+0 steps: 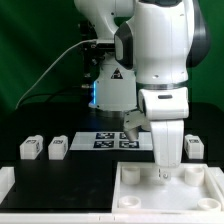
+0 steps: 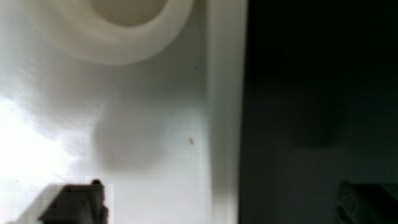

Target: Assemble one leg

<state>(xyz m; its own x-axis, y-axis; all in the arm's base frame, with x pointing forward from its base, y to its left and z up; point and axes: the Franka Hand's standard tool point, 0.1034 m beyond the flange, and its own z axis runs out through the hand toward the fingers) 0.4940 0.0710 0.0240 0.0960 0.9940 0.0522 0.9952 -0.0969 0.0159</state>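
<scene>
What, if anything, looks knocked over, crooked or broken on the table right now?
Nothing stands out. The three legs in view sit squarely and apart, the tray lies flat, and the marker board looks straight. The jaws stand open above the tray's edge.

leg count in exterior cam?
3. At the exterior view's left, outer leg and inner leg side by side; third leg at its right, behind the tray. Another may be hidden by the arm.
</scene>
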